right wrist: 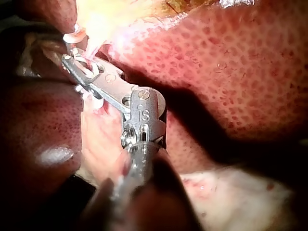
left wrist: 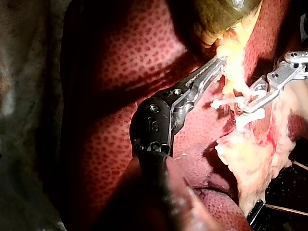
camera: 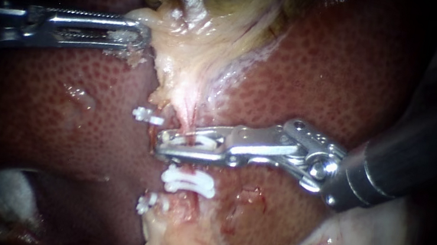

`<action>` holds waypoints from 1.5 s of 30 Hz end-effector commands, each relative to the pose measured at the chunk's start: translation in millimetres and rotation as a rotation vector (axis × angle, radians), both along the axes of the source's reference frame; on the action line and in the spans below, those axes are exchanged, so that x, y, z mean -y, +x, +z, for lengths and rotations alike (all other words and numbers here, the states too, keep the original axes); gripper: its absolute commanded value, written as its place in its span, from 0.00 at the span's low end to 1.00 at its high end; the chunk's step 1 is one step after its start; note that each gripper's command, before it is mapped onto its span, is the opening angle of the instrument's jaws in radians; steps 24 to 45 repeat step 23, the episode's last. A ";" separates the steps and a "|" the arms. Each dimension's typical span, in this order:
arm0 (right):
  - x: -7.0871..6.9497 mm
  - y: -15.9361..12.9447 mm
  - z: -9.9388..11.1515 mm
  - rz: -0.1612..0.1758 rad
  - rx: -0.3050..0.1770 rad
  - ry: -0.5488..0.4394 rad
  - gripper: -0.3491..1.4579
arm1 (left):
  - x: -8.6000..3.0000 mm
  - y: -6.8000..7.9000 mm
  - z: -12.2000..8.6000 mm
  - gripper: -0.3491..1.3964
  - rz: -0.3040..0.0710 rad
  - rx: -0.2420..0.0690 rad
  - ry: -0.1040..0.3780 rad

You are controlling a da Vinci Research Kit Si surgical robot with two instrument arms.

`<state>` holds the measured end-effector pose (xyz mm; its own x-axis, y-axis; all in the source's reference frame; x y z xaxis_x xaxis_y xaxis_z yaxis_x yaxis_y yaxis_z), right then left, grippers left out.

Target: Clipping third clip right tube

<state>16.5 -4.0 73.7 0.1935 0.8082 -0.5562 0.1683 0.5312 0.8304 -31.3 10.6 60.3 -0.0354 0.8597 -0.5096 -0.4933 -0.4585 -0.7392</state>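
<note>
White clip [camera: 197,140] sits gripped in my right instrument's [camera: 162,144] nearly closed jaws, straddling the right tube [camera: 193,119]; my left instrument [camera: 143,40] clamps pale tissue [camera: 176,55].

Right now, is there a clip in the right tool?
Yes, the right tool holds a white clip between its jaws.

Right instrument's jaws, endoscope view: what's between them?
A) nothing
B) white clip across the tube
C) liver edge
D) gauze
B: a white clip sits between the jaws of the right instrument, lying across the tube.
</note>
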 end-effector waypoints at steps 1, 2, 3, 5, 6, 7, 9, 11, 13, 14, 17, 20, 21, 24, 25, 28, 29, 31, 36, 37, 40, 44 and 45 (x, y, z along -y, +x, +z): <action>0.0 0.0 -0.2 -0.002 0.003 0.017 0.00 | 0.0 0.0 0.0 0.00 0.000 0.000 0.000; 0.0 -0.1 -0.2 -0.002 0.006 0.029 0.00 | 0.0 0.0 0.0 0.00 0.000 0.000 0.000; 0.0 -0.1 -0.1 -0.002 0.007 0.034 0.00 | 0.0 0.0 0.0 0.00 0.000 0.000 0.000; 0.1 -0.2 0.0 -0.003 0.008 0.039 0.00 | 0.0 0.0 0.0 0.00 0.000 0.000 0.000; 0.1 -0.3 0.0 -0.002 0.006 0.040 0.00 | 0.0 0.0 0.0 0.00 0.000 0.000 0.000; 0.1 -0.3 0.0 -0.002 0.005 0.040 0.00 | 0.0 0.0 0.0 0.00 0.000 0.000 0.000; 0.2 -0.4 0.0 -0.002 0.005 0.039 0.00 | 0.0 0.0 0.0 0.00 0.000 0.000 0.000; 0.2 -0.4 0.0 -0.004 0.008 0.038 0.00 | 0.0 0.0 0.0 0.00 0.000 0.000 0.000; 0.2 -0.4 0.1 -0.004 0.007 0.038 0.00 | -0.1 0.0 0.1 0.00 0.000 0.000 0.000; 0.2 -0.4 0.1 -0.004 0.007 0.038 0.00 | -0.1 0.0 0.1 0.00 0.000 0.000 0.000; 0.3 -0.4 0.1 -0.005 0.007 0.038 0.00 | -0.1 0.0 0.1 0.00 0.000 0.000 0.000; 0.4 -0.4 0.2 -0.005 0.009 0.043 0.00 | -0.1 0.0 0.2 0.00 0.000 0.000 0.000; 0.3 -0.4 0.3 -0.004 0.009 0.043 0.00 | -0.1 0.0 0.2 0.00 0.000 0.001 0.000; 0.3 -0.5 0.3 -0.004 0.009 0.043 0.00 | -0.1 0.0 0.3 0.00 0.001 0.001 0.000; 0.3 -0.5 0.3 -0.004 0.009 0.043 0.00 | -0.1 0.0 0.3 0.00 0.001 0.001 0.000; 0.3 -0.5 0.3 -0.004 0.009 0.043 0.00 | -0.1 0.0 0.3 0.00 0.001 0.001 0.000; 0.3 -0.5 0.3 -0.004 0.009 0.043 0.00 | -0.1 0.0 0.3 0.00 0.001 0.001 0.000; 0.3 -0.5 0.3 -0.004 0.009 0.043 0.00 | -0.1 0.0 0.3 0.00 0.001 0.001 0.000; 0.3 -0.5 0.3 -0.004 0.009 0.043 0.00 | -0.1 0.0 0.3 0.00 0.001 0.001 0.000; 0.3 -0.5 0.3 -0.004 0.009 0.043 0.00 | -0.1 0.0 0.3 0.00 0.001 0.001 0.000; 0.3 -0.5 0.3 -0.004 0.009 0.043 0.00 | -0.1 0.0 0.3 0.00 0.001 0.001 0.000; 0.3 -0.5 0.3 -0.004 0.009 0.043 0.00 | -0.1 0.0 0.3 0.00 0.001 0.001 0.000; 0.3 -0.5 0.3 -0.004 0.009 0.043 0.00 | -0.1 0.0 0.3 0.00 0.001 0.001 0.000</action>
